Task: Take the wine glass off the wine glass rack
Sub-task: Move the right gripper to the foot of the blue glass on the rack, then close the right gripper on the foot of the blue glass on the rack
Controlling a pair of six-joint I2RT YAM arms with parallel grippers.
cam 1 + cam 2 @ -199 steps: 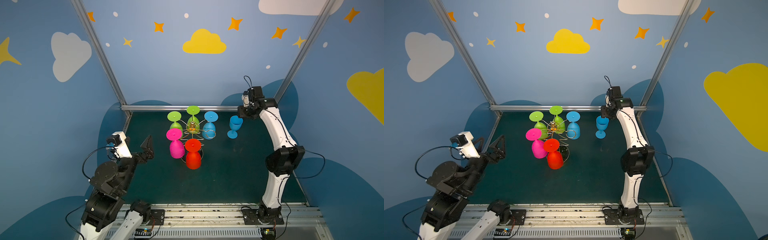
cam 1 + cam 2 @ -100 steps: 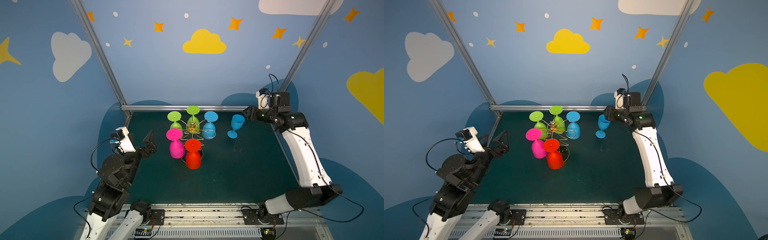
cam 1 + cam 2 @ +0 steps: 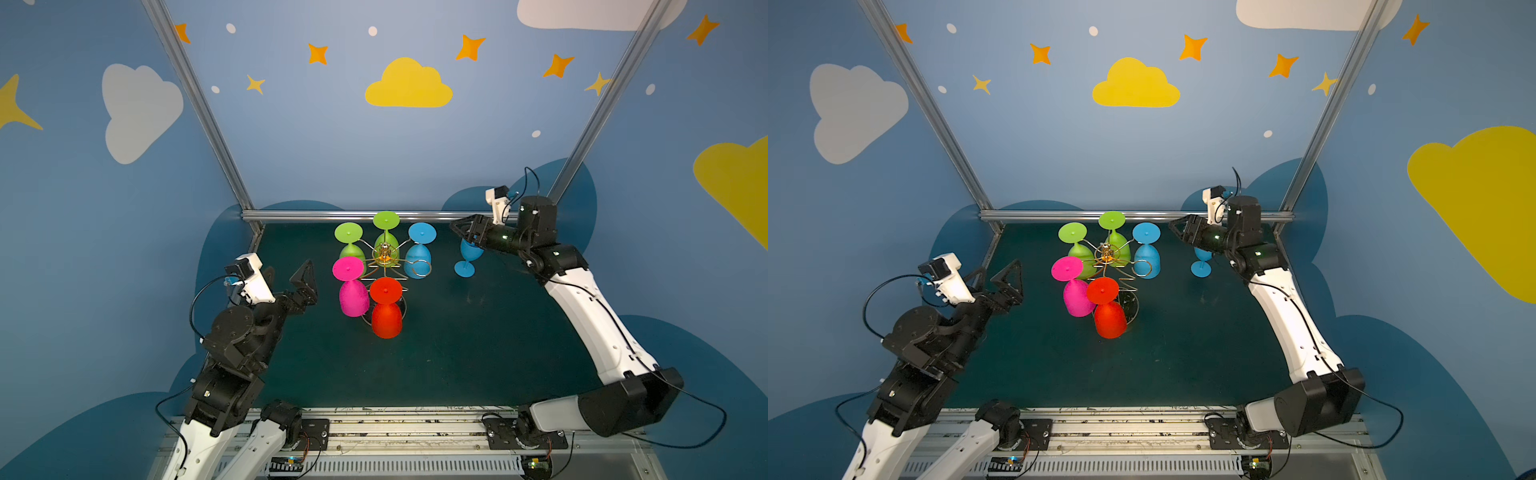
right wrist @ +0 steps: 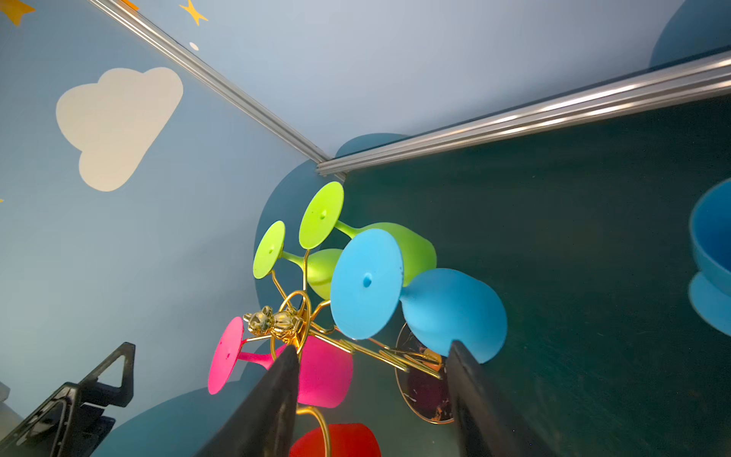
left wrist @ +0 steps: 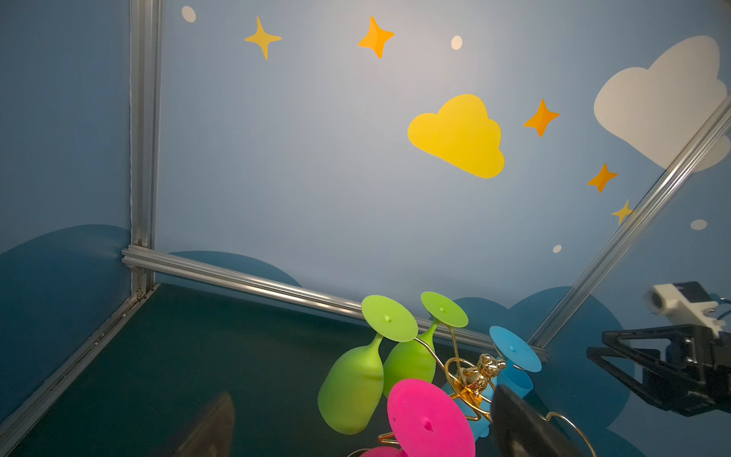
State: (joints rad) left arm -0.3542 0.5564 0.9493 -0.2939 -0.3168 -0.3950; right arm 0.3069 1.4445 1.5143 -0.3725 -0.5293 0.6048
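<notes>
Blue wine glass [image 3: 464, 269] stands near the gold wire rack [image 3: 384, 254]; left claw [image 3: 287, 275] and right claw [image 3: 460, 230] gape empty.

Robot lab cell, aluminium frame [image 3: 299, 215], blue walls [image 3: 311, 158], cloud and star decals [image 3: 409, 85], dark green mat [image 3: 457, 353]

Near mat [image 3: 457, 353] lies open (rack [image 3: 384, 252] crowds the back).

left pincer [image 3: 995, 272] splayed wide, right pincer [image 3: 460, 231] parted
</notes>
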